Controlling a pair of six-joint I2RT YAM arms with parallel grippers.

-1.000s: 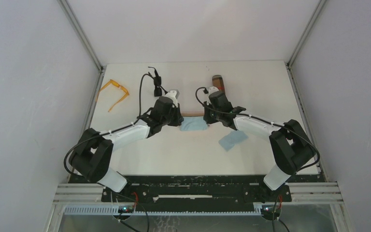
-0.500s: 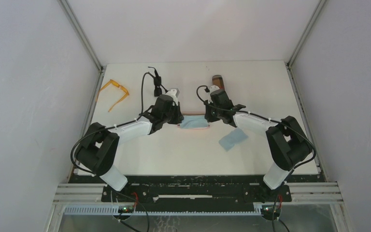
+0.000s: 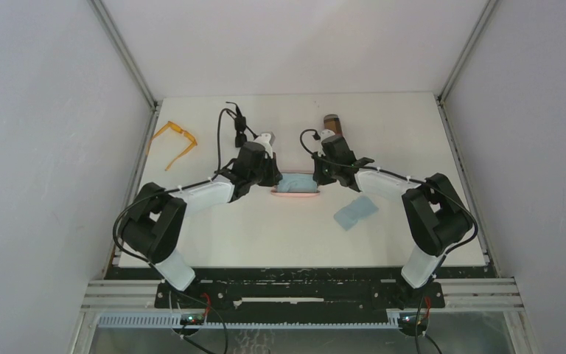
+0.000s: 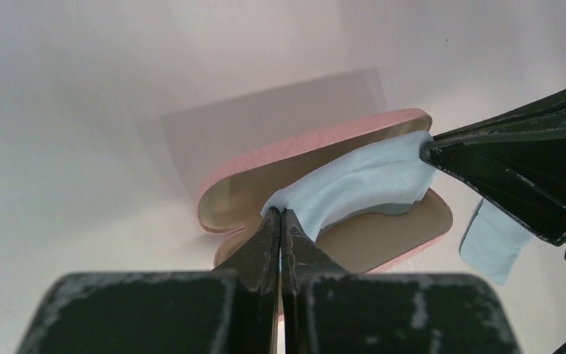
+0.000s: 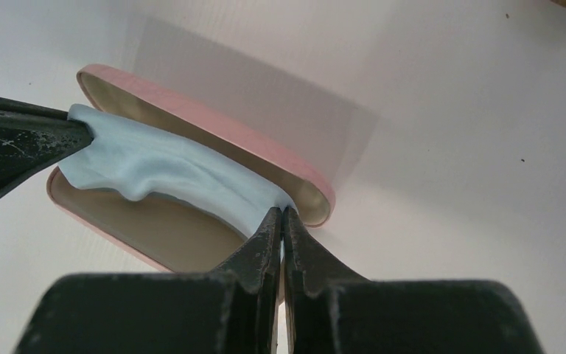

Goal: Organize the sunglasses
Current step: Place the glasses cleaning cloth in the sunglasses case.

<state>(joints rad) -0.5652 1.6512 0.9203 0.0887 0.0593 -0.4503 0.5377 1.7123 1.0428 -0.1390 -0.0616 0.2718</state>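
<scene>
Grip check: left gripper [image 4: 280, 215] fully closed, pinching one end of light-blue soft cloth [image 4: 365, 181]; right gripper [image 5: 281, 214] fully closed on the other end; cloth spans open pink oblong case [image 5: 214, 122] mid-table; thin translucent orange sunglasses [image 3: 175, 141] lie unfolded at far-left table edge; small black sunglasses [image 3: 237, 125] lie just beyond left gripper.

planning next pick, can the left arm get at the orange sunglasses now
Probably not yet: the left gripper is shut on the blue cloth. Otherwise the way to the orange sunglasses looks free.
</scene>
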